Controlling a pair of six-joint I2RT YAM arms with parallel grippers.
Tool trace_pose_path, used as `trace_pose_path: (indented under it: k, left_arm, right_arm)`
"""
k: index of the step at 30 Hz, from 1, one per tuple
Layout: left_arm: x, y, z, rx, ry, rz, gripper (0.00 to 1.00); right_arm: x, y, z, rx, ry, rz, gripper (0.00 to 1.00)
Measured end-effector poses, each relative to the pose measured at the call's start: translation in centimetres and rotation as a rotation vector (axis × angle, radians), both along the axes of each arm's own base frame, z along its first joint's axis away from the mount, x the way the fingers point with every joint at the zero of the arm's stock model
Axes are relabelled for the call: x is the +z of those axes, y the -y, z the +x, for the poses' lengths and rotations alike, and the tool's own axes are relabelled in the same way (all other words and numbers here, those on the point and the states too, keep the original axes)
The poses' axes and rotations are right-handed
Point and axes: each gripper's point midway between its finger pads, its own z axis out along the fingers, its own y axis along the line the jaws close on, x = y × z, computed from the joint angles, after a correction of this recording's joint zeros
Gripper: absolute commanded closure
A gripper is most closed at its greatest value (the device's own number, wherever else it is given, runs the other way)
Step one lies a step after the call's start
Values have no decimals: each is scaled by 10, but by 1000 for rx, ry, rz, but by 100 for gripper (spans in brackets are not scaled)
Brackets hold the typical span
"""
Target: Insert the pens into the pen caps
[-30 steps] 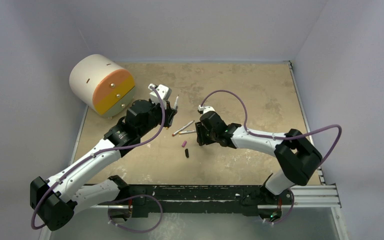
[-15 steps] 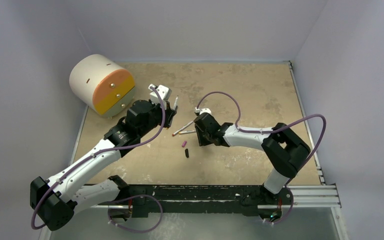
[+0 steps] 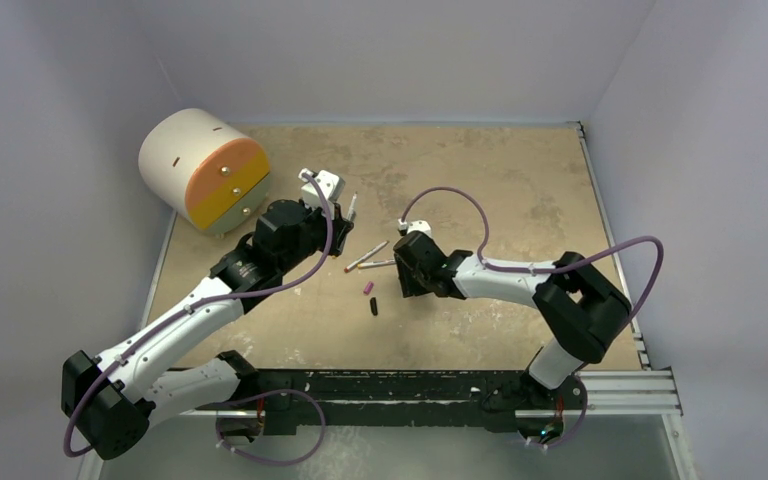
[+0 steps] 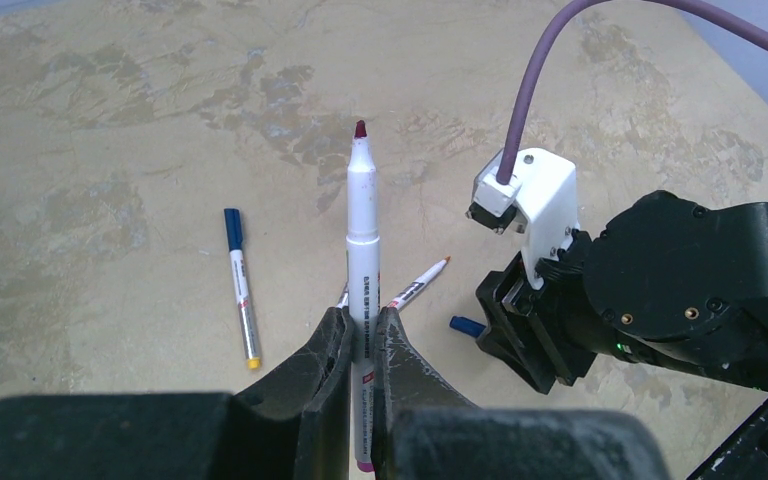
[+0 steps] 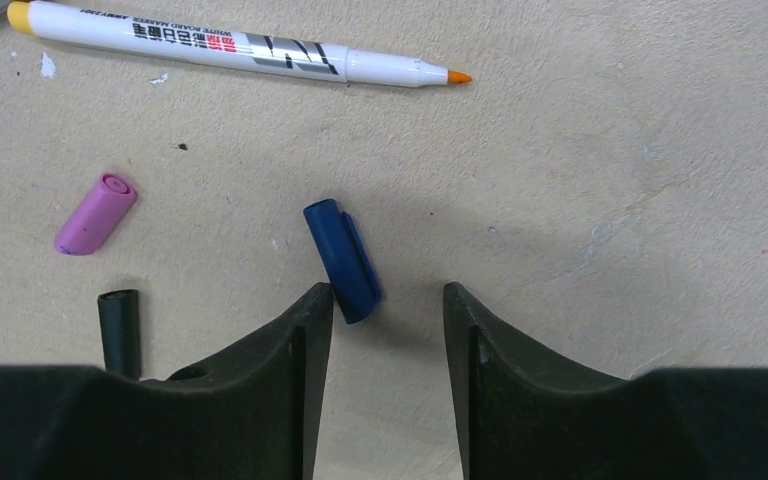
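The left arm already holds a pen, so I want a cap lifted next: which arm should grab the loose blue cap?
Right. The right hand is open at the blue cap, which lies by one fingertip. The left hand is shut on the pen, tip up, so it is busy.

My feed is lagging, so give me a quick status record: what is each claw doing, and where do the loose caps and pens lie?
left claw: shut on red-tipped pen, bare tip pointing away from the claw
right claw: open, low over the table
blue cap: lying flat between the right claw's fingers, nearer one of them, not gripped
pink cap: loose on the table
black cap: loose, near the pink cap
orange-tipped pen: lying flat, uncapped
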Motion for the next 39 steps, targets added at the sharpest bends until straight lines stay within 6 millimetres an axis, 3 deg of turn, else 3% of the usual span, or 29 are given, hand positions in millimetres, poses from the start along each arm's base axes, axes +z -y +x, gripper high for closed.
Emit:
trace_pose_path:
  k: [20,39]
  left_arm:
    - [0,0,0,0,0,0,100]
    - [-3,1,1,-1,-6,5,100]
  right_arm:
    - [-1,4,5,-45,-1,-21,56]
    - [-1,30,33,-141,8,-50,56]
